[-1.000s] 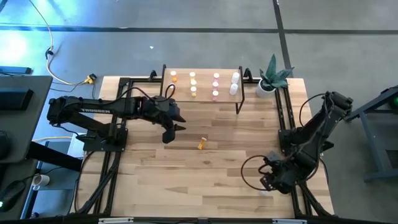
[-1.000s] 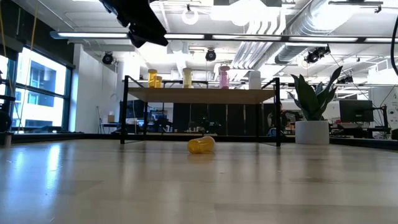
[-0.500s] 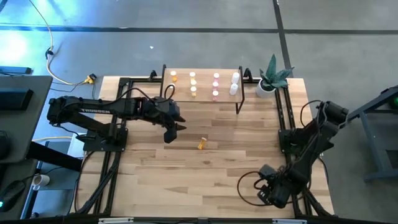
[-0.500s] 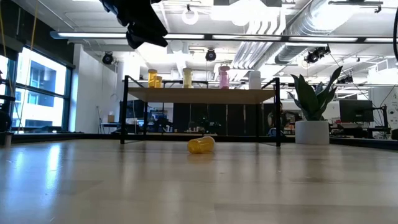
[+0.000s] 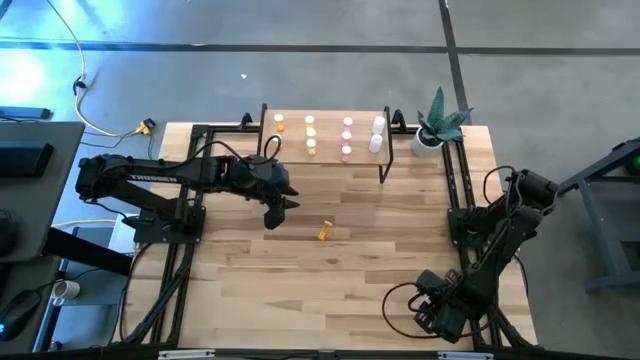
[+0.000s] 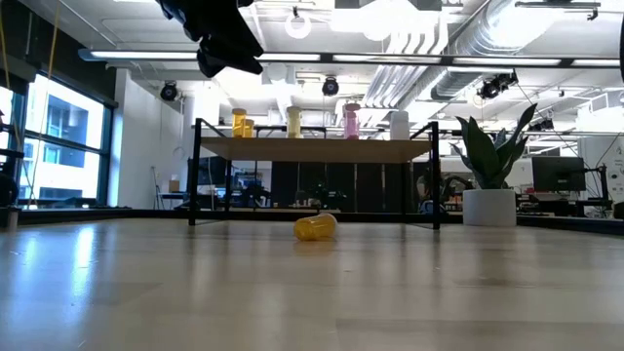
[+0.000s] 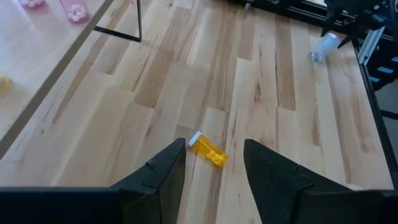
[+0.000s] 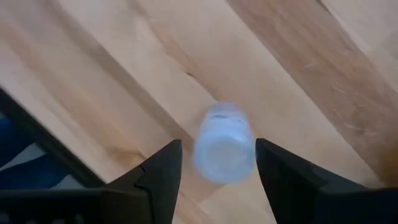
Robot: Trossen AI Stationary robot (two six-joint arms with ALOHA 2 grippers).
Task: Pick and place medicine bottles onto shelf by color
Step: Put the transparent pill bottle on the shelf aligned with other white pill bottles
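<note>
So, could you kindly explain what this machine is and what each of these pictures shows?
It is a robot with two dark arms at a wooden table. One camera looks straight down, one sits at table height, and one rides on each wrist. The shelf at the back carries small bottles. An orange bottle lies on its side mid-table; the left gripper hangs above it, open and empty. The right gripper, near the table's front right corner, is open around a clear bottle standing there, not yet gripping. A potted plant stands beside the shelf.
</note>
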